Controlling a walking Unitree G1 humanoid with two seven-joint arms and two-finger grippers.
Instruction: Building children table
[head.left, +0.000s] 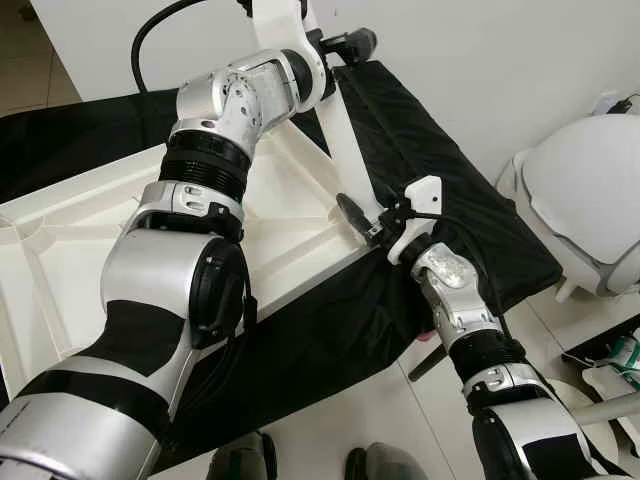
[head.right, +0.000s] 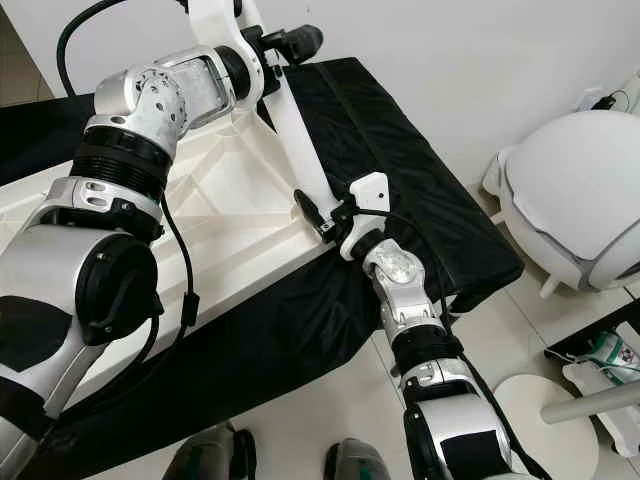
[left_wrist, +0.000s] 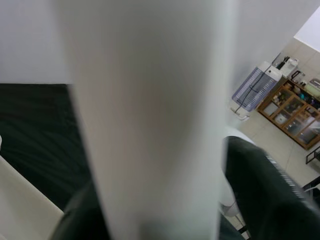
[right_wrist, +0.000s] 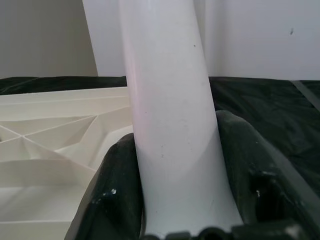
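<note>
A white children's table top lies upside down on a black cloth. A white table leg stands tilted at its far right corner. My left gripper is open around the leg's upper end. In the left wrist view the leg passes between the black fingers. My right gripper is shut on the leg low down, next to the table top's corner. The right wrist view has the leg clamped between both fingers, with the ribbed underside beside it.
A white rounded chair shell stands on the floor at the right. A round white base sits on the tiles by my right arm. My feet stand at the cloth's near edge. A white wall is behind.
</note>
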